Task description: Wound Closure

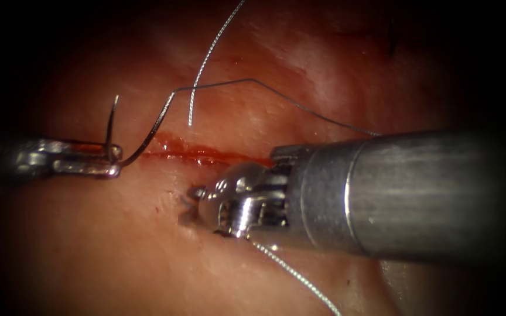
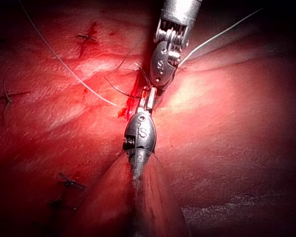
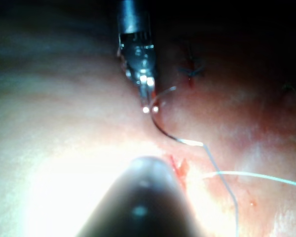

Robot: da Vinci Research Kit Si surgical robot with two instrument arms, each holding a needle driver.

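My left tool lies at the left end of the cut, jaws shut on the curved needle about mid-curve. The needle is free of the tissue, its tip pointing up and its tail rising to the right. Dark thread runs from the tail to the right and passes behind the right shaft. My right tool rests on the tissue just below the cut, jaws shut with nothing visible in them. The left wrist view has both tools' tips close together, left and right. The right wrist view has the left tool with the needle.
A pale thread goes into the tissue above the cut. Another pale strand trails out from under the right tool. Red fluid lines the cut. Older dark stitches sit further off on the tissue.
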